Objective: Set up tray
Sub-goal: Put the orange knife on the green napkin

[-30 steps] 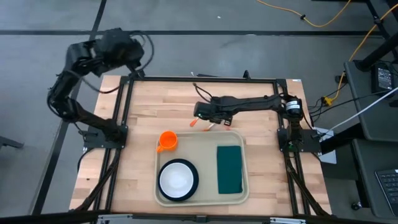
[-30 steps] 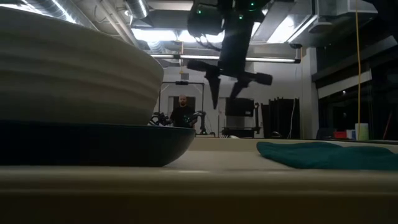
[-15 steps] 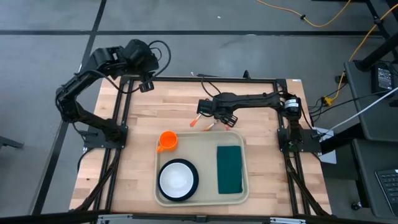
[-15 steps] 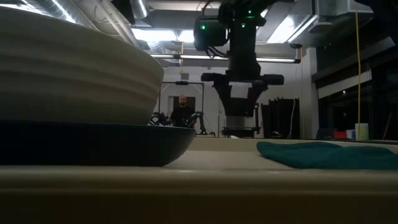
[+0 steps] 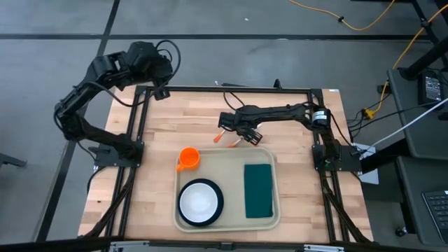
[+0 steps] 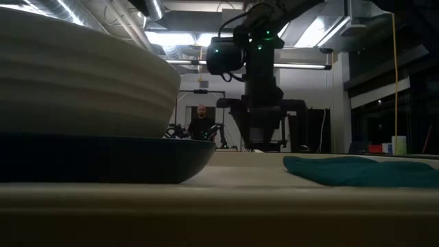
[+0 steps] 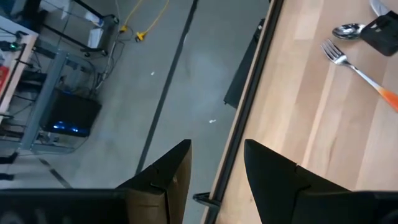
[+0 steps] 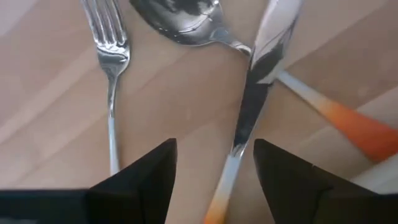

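Observation:
The beige tray [image 5: 229, 171] lies at the table's near middle. It carries a white bowl on a dark plate [image 5: 199, 201], a dark green napkin [image 5: 257, 190] and an orange cup [image 5: 189, 158]. A fork [image 8: 111, 59], a spoon [image 8: 180, 15] and a knife [image 8: 258, 68], all with orange handles, lie on the wood just beyond the tray's far rim [image 5: 234, 140]. My right gripper [image 8: 214, 180] is open and low over them, with the knife's handle between its fingers but untouched. My left gripper [image 7: 217, 174] is open beyond the table's far left corner [image 5: 159, 87].
In the low view the bowl [image 6: 82, 82] and the napkin [image 6: 357, 170] fill the foreground, and my right gripper [image 6: 260, 140] stands behind them. Bare wood lies to the left and right of the tray. A person stands far off in the room.
My right gripper has turned about its wrist and come down toward the cutlery, its fingers now wide on either side of the knife. My left arm has swung about near the table's far left corner. Tray, dishes and cutlery have stayed where they were.

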